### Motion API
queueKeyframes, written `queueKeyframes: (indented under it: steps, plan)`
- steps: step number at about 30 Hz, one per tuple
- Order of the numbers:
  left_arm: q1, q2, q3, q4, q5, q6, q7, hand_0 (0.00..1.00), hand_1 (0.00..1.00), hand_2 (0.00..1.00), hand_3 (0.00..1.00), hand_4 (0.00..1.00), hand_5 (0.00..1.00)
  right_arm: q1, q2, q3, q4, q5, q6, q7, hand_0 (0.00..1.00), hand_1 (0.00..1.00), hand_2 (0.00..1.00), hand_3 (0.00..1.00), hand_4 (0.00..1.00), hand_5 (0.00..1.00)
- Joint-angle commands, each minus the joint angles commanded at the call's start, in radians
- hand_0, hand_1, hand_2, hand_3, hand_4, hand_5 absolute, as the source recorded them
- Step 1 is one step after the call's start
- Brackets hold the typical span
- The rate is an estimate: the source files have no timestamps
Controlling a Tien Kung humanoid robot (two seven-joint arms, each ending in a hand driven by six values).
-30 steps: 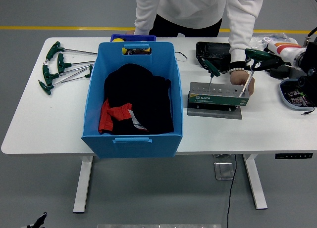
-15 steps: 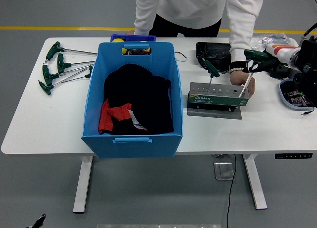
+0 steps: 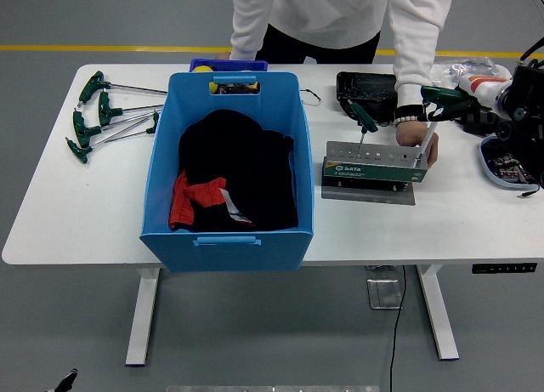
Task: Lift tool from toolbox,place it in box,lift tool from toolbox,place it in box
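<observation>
1. My right hand, black, comes in from the right edge and is clenched around the green T-handle of a hex key; its steel shaft angles down into the right end of the rack.
2. The grey metal tool rack with a green label sits on the white tabletop, just right of the bin.
3. A second green-handled T key stands tilted in the rack's left part.
4. A person in a white sleeve rests one hand on the rack's right end, touching it.
5. The large blue plastic bin holds black and red cloth; I can't spot any tool in it.
6. More green T-handle keys lie loose at the tabletop's far left.
7. A black tray sits behind the rack.
8. I see just the tip of my left gripper, at the bottom left edge.
</observation>
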Motion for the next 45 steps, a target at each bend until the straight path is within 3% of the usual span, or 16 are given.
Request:
queueKeyframes:
  steps: [6, 8, 9, 13, 14, 15, 20, 21, 26, 27, 38, 39, 44, 45]
  plan:
    - [0.003, 0.001, -0.005, 0.000, 0.008, 0.000, 0.003, 0.695, 0.661, 0.709, 0.705, 0.744, 0.632, 0.005, 0.006, 0.018, 0.005, -0.004, 0.026, -0.036, 0.120, 0.207, 0.281, 0.345, 0.998, 0.796]
    - [0.006, 0.001, -0.010, 0.000, 0.015, 0.000, 0.005, 0.695, 0.661, 0.709, 0.705, 0.744, 0.632, 0.005, 0.008, 0.018, 0.010, 0.007, 0.027, -0.050, 0.120, 0.207, 0.281, 0.345, 0.998, 0.796]
    - [0.006, 0.001, -0.013, 0.001, 0.020, 0.001, 0.007, 0.695, 0.659, 0.707, 0.706, 0.745, 0.632, 0.005, 0.009, 0.018, 0.011, 0.011, 0.026, -0.053, 0.066, 0.192, 0.271, 0.337, 0.998, 0.800]
    - [0.010, 0.002, -0.025, 0.002, 0.039, 0.001, 0.013, 0.695, 0.659, 0.707, 0.706, 0.745, 0.632, 0.004, 0.015, 0.016, 0.012, 0.030, 0.025, -0.068, 0.066, 0.192, 0.271, 0.337, 0.998, 0.800]
    - [0.011, 0.002, -0.027, 0.002, 0.044, 0.001, 0.014, 0.695, 0.659, 0.707, 0.706, 0.745, 0.632, 0.003, 0.016, 0.014, 0.013, 0.037, 0.019, -0.074, 0.066, 0.192, 0.271, 0.337, 0.998, 0.800]
    - [0.011, 0.002, -0.028, 0.002, 0.047, 0.001, 0.015, 0.694, 0.652, 0.705, 0.704, 0.744, 0.629, 0.003, 0.017, 0.013, 0.013, 0.043, 0.013, -0.078, 0.002, 0.125, 0.211, 0.253, 0.998, 0.800]
    - [0.012, 0.003, -0.032, 0.002, 0.054, 0.001, 0.017, 0.694, 0.652, 0.705, 0.704, 0.744, 0.629, 0.002, 0.021, 0.010, 0.016, 0.086, -0.021, -0.099, 0.002, 0.125, 0.211, 0.253, 0.998, 0.800]
    - [0.011, 0.003, -0.032, 0.002, 0.055, 0.001, 0.018, 0.694, 0.652, 0.704, 0.703, 0.743, 0.628, 0.003, 0.021, 0.009, 0.017, 0.094, -0.030, -0.103, 0.002, 0.066, 0.154, 0.190, 0.998, 0.808]
    - [0.009, 0.004, -0.028, 0.002, 0.049, 0.000, 0.015, 0.694, 0.652, 0.704, 0.703, 0.743, 0.628, 0.007, 0.018, 0.017, 0.016, 0.103, -0.061, -0.117, 0.002, 0.066, 0.154, 0.190, 0.998, 0.808]
    - [0.009, 0.004, -0.028, 0.003, 0.049, 0.000, 0.015, 0.694, 0.651, 0.702, 0.703, 0.743, 0.628, 0.008, 0.018, 0.017, 0.017, 0.102, -0.065, -0.118, 0.002, 0.016, 0.097, 0.138, 0.998, 0.802]
    - [0.004, 0.004, -0.022, 0.003, 0.043, 0.001, 0.013, 0.693, 0.648, 0.701, 0.704, 0.743, 0.628, 0.004, 0.017, 0.005, 0.007, 0.090, -0.088, -0.120, 0.002, 0.002, 0.059, 0.110, 0.998, 0.759]
    - [0.004, 0.003, -0.022, 0.004, 0.043, 0.001, 0.013, 0.693, 0.646, 0.699, 0.705, 0.744, 0.629, 0.004, 0.016, 0.004, 0.006, 0.085, -0.092, -0.119, 0.002, 0.002, 0.035, 0.074, 0.998, 0.671]
    - [0.004, 0.003, -0.024, 0.004, 0.044, 0.000, 0.013, 0.693, 0.646, 0.699, 0.705, 0.744, 0.629, 0.005, 0.011, 0.011, 0.011, 0.060, -0.123, -0.116, 0.002, 0.002, 0.035, 0.074, 0.998, 0.671]
    - [0.005, 0.003, -0.024, 0.004, 0.044, 0.000, 0.013, 0.693, 0.646, 0.697, 0.706, 0.743, 0.629, 0.005, 0.009, 0.012, 0.013, 0.057, -0.128, -0.115, 0.002, 0.002, 0.008, 0.049, 0.891, 0.645]
